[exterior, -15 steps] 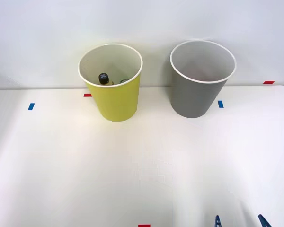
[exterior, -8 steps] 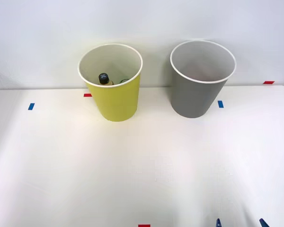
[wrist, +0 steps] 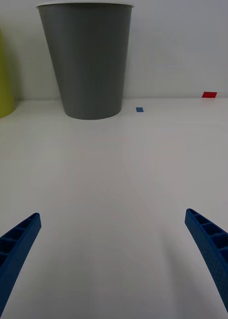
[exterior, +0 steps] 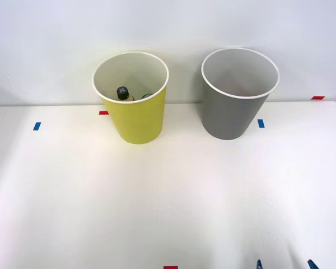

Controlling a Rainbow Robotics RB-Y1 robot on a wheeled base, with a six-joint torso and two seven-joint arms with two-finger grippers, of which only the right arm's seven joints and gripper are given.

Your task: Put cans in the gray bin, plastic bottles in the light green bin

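While the right gripper (wrist: 114, 264) hangs low at the near right edge of the counter (exterior: 173, 196) with its jaws spread wide and holding nothing, the gray bin (wrist: 86, 60) stands straight ahead on the far side. The light green bin (exterior: 131, 98), left of it, holds a dark-capped bottle (exterior: 122, 92); no can lies on the counter, so I judge the sorting done

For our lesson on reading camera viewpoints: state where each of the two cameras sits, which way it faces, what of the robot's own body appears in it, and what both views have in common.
Front view: sits above the arms, looking forward and down at the table; the right gripper tips peek in at the near edge.
Right wrist view: sits low on the right arm, facing along the tabletop toward the bins; its blue fingers, spread open, frame the scene.
Shared: the gray bin, the light green bin, and the blue tape mark beside the gray bin.
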